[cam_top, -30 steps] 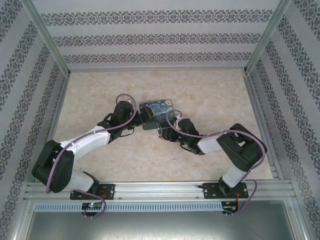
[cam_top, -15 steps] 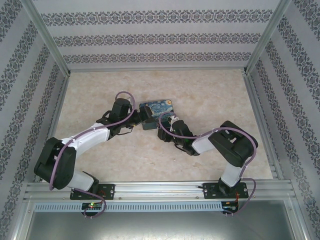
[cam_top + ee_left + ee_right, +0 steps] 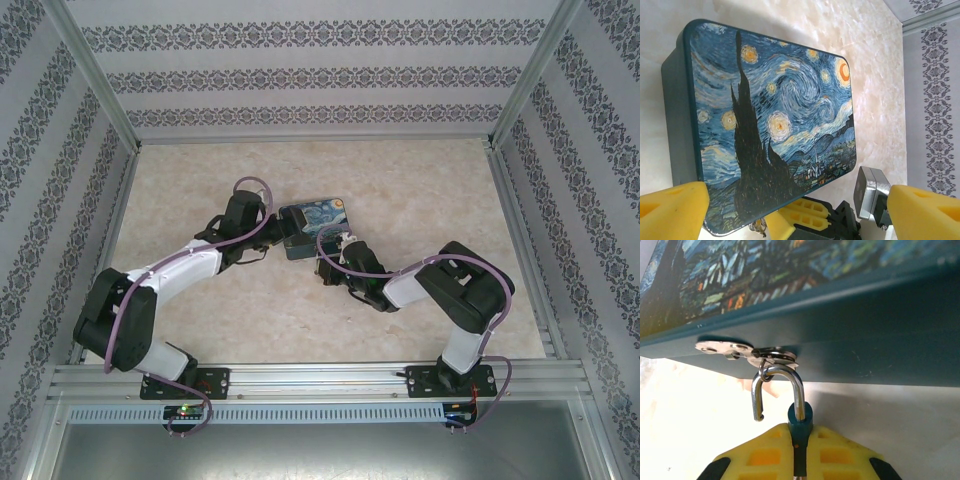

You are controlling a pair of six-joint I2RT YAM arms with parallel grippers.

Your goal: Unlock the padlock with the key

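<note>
My right pincer (image 3: 799, 456) is clamped narrow on the padlock (image 3: 800, 422), just below the front wall of the box (image 3: 855, 340). My pads hide most of its teal body, and only its top end shows. The shackle (image 3: 790, 377) hooks through the silvery hasp (image 3: 740, 351) on the box's lower edge. One leg sits in the body and the other hangs free, its notched tip clear of it. My left pincer (image 3: 799, 214) stands wide, one pad (image 3: 671, 210) by a near corner of the box, the other well out past its side. I cannot tell whether the near pad touches the box. In the left wrist view the hasp shows just above the frame's bottom edge. From above, the box (image 3: 315, 222) lies mid-table (image 3: 430, 190), well apart from the walls, with both arms crowding its near side.
</note>
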